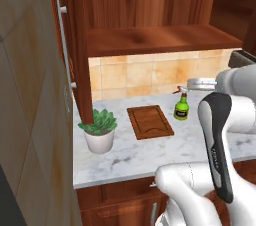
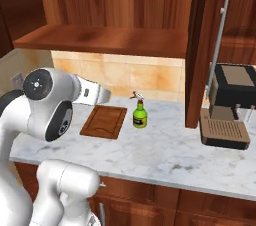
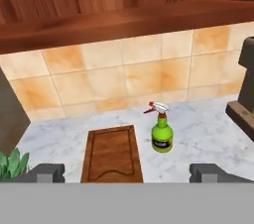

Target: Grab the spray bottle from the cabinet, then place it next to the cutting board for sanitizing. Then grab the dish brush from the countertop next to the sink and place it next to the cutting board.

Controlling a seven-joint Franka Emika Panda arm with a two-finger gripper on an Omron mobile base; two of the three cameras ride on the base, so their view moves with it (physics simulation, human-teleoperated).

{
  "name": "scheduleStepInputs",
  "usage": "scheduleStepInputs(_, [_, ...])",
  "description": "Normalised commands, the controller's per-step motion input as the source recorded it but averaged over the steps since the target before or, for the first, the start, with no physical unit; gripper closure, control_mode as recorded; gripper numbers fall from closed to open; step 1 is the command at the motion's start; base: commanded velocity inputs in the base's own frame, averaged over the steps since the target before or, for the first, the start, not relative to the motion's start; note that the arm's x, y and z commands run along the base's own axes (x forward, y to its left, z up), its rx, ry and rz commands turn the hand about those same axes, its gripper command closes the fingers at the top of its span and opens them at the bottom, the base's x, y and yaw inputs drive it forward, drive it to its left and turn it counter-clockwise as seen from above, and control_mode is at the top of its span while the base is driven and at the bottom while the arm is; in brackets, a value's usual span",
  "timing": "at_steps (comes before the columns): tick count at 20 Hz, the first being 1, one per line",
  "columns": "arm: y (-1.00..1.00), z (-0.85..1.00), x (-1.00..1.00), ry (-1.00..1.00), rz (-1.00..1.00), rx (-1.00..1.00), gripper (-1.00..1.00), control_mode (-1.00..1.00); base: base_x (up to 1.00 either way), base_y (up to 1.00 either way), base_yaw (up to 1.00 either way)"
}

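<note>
A home kitchen: marble countertop (image 2: 165,155) under a wooden wall cabinet (image 2: 115,35), tan tiled backsplash (image 3: 124,77), cutting board (image 2: 104,121), coffee machine (image 2: 227,105).

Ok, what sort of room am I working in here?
A rendered home kitchen, it seems: a marble countertop under a wooden cabinet, a tiled backsplash, and a coffee machine beside a cutting board and spray bottle.

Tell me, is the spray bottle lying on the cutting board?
No, the spray bottle stands upright on the countertop beside the cutting board.
</note>
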Motion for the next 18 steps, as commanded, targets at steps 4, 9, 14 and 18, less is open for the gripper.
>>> scheduleStepInputs(4, [0.00,0.00,0.00,0.00,0.00,0.00,-1.00,1.00,-1.00,0.00,-0.01])
scheduleStepInputs(9, [0.00,0.00,0.00,0.00,0.00,0.00,-1.00,1.00,-1.00,-0.44,-0.08])
scheduleStepInputs(14, [0.00,0.00,0.00,0.00,0.00,0.00,-1.00,1.00,-0.29,-0.93,-0.56])
scheduleStepInputs(18, [0.00,0.00,0.00,0.00,0.00,0.00,-1.00,1.00,0.00,-0.56,-0.87])
